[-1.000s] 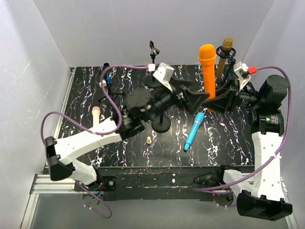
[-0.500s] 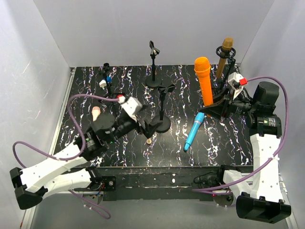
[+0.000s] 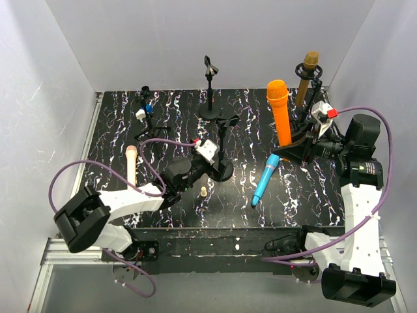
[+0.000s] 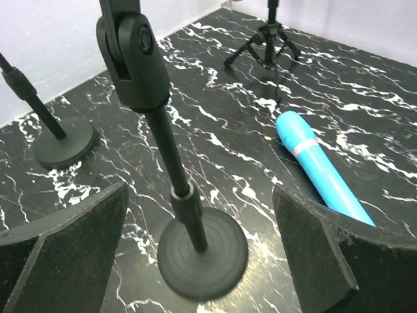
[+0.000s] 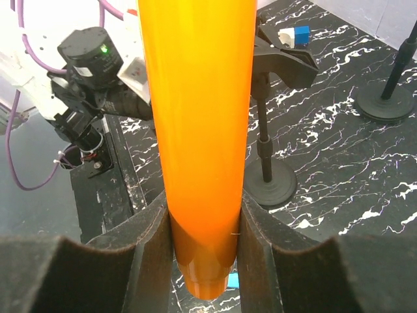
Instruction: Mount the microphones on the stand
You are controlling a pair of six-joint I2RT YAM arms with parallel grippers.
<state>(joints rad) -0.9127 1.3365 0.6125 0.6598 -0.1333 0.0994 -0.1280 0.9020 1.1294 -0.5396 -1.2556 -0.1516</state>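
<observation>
My right gripper (image 3: 291, 145) is shut on the lower end of the orange microphone (image 3: 281, 114) and holds it upright above the table; the wrist view shows it pinched between both pads (image 5: 199, 130). My left gripper (image 3: 212, 167) is open, its jaws on either side of the centre stand's pole, not touching it. That stand's clip (image 3: 227, 122) is empty. The light blue microphone (image 3: 265, 179) lies flat right of the stand. The pale pink microphone (image 3: 131, 166) lies at the left. The golden-brown microphone (image 3: 306, 75) stands in a holder at the back right.
A second round-base stand (image 3: 210, 98) with an empty clip is at the back centre. A small tripod stand (image 3: 146, 114) with a blue and white clip is at the back left. A tiny beige peg (image 3: 203, 192) lies near the front. White walls enclose the table.
My left arm has swung back from high over the table's middle and come down to the centre stand's pole. My right gripper has shifted the orange microphone slightly left.
</observation>
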